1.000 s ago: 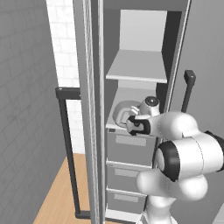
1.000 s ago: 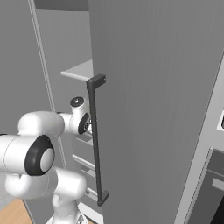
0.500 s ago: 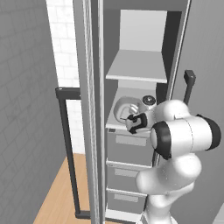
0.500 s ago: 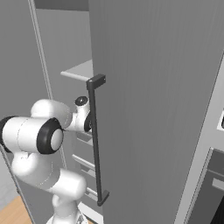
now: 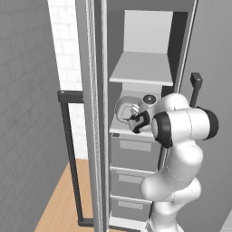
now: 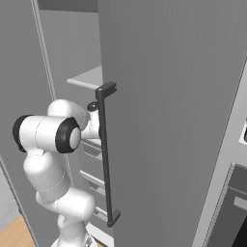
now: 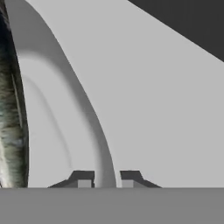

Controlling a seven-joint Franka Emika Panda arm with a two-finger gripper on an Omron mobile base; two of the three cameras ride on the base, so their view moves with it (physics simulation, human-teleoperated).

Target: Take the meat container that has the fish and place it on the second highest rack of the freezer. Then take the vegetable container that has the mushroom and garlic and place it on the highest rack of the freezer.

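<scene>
The meat container (image 5: 123, 108) is a pale round-rimmed tray lying on the second highest rack (image 5: 118, 132), the shelf board that tops the grey drawers (image 5: 136, 152) of the freezer (image 5: 145, 27). In the hand view its rim (image 7: 65, 87) curves between my two fingertips, and the fish (image 7: 11, 113) shows as a dark silvery strip at the left edge. My gripper (image 7: 105, 179) is shut on that rim, with its fingers close on either side. From the left base camera the gripper (image 5: 136, 121) sits at the tray's near edge. The highest rack (image 5: 142, 68) above is bare.
The freezer door (image 6: 169, 120) stands open on the right, its long dark bar handle (image 6: 106, 154) close beside my forearm. A second dark bar handle (image 5: 68, 149) hangs to the left of the cabinet. White tiled wall (image 5: 63, 41) and wooden floor (image 5: 63, 199) lie to the left.
My elbow has swung up and in toward the freezer. The hand has stayed at the tray on the drawer-top shelf, shifting slightly higher and left.
</scene>
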